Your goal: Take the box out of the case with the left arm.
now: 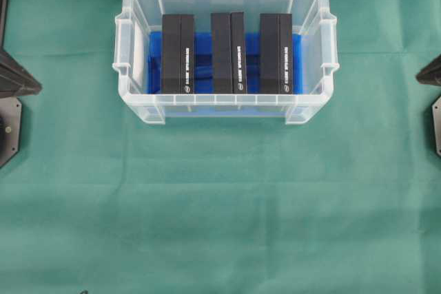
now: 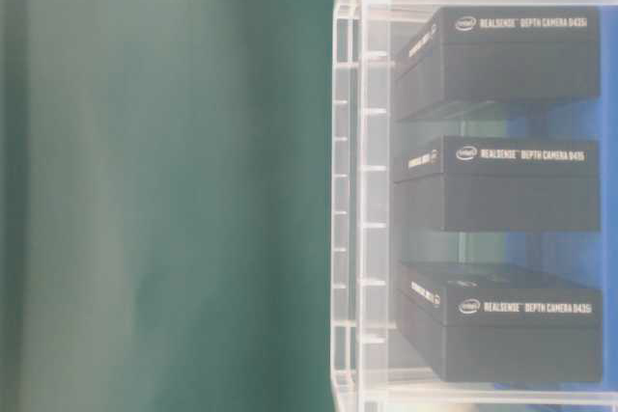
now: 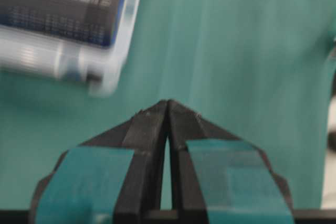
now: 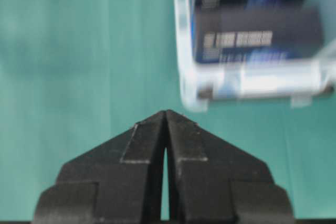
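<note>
The clear plastic case (image 1: 135, 49) with a blue lining stands at the back middle of the green cloth. Three black boxes stand side by side in it: left (image 1: 178, 53), middle (image 1: 229, 51), right (image 1: 275, 51). The table-level view shows their white lettering (image 2: 526, 155). My left gripper (image 3: 168, 103) is shut with nothing between its teal-padded fingers, hovering over the cloth away from the case corner (image 3: 105, 80). My right gripper (image 4: 166, 114) is also shut and empty, short of the case corner (image 4: 191, 98). In the overhead view the arm bases and my left gripper's fingers show at the edges.
The left arm's base (image 1: 14, 84) sits at the left edge and the right arm's base (image 1: 433, 74) at the right edge. Green cloth (image 1: 220, 211) covers the table in front of the case.
</note>
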Robot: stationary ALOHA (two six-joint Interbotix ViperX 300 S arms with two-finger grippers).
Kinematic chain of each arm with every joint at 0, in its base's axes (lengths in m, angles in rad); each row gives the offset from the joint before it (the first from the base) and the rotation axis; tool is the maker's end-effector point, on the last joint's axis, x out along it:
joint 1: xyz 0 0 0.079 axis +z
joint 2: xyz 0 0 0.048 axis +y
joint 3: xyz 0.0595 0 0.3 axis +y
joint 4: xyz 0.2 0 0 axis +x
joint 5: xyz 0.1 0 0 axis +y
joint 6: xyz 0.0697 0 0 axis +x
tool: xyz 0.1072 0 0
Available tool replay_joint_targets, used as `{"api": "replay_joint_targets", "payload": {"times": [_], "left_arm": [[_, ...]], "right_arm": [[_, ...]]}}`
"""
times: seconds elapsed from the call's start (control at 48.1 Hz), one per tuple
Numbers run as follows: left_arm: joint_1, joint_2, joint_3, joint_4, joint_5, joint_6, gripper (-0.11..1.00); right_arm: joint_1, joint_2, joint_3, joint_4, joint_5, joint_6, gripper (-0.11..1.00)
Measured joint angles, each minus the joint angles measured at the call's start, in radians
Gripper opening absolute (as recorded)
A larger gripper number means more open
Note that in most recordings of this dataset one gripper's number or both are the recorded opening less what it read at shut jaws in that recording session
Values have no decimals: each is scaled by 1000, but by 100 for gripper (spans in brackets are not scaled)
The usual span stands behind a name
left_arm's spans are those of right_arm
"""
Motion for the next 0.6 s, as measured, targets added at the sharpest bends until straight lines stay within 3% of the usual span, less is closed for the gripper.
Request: {"api": "replay_joint_targets", "payload": {"times": [0.208,0.458,0.603], "left_arm": [[-5,40,-32,-2,196,-8,2],[-6,38,-35,-2,216,-28,2],[-6,44,-38,-2,224,-126,2]], "right_arm": [[0,40,-34,-14,239,-26,0],[0,41,-37,-14,267,-35,0],[0,41,-38,-14,267,-32,0]]}}
